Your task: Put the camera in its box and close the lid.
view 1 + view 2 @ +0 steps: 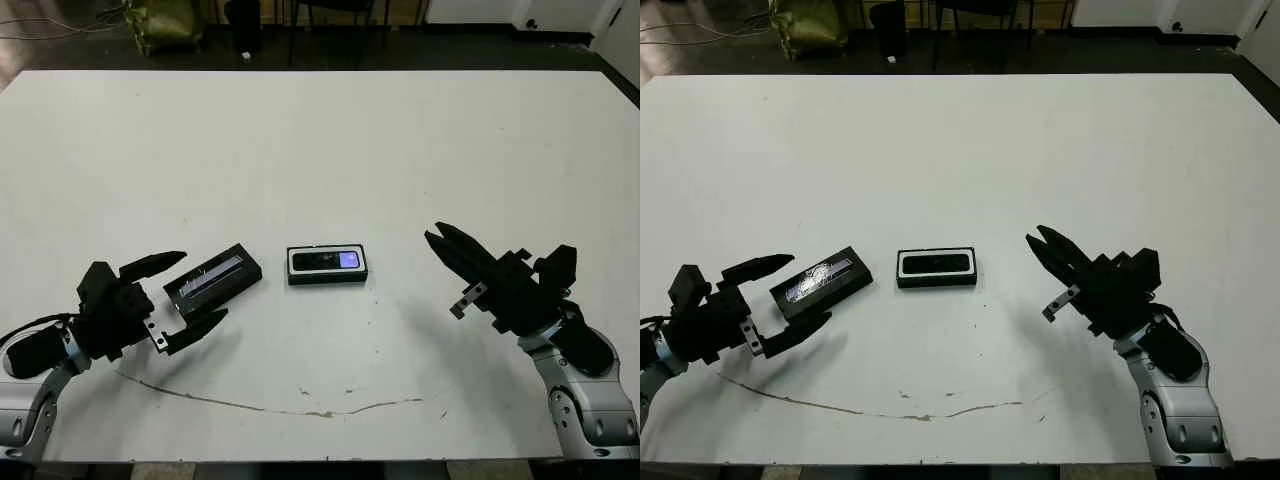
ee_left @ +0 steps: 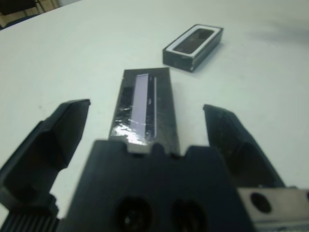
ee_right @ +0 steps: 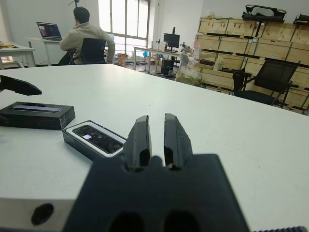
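The camera (image 1: pixel 327 261) lies in the box (image 1: pixel 327 279) at table centre. The lid (image 1: pixel 212 279) sits at nine o'clock of it, between the left gripper's (image 1: pixel 196 288) spread fingers. Pinch its long sides squarely. The right gripper (image 1: pixel 437 239), at three o'clock, is pressed together.

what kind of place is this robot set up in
Most likely a workshop or lab sharing space with storage. Beyond the white table, the right wrist view shows stacked wooden crates along the wall, a person seated at a desk with a laptop, and office chairs.
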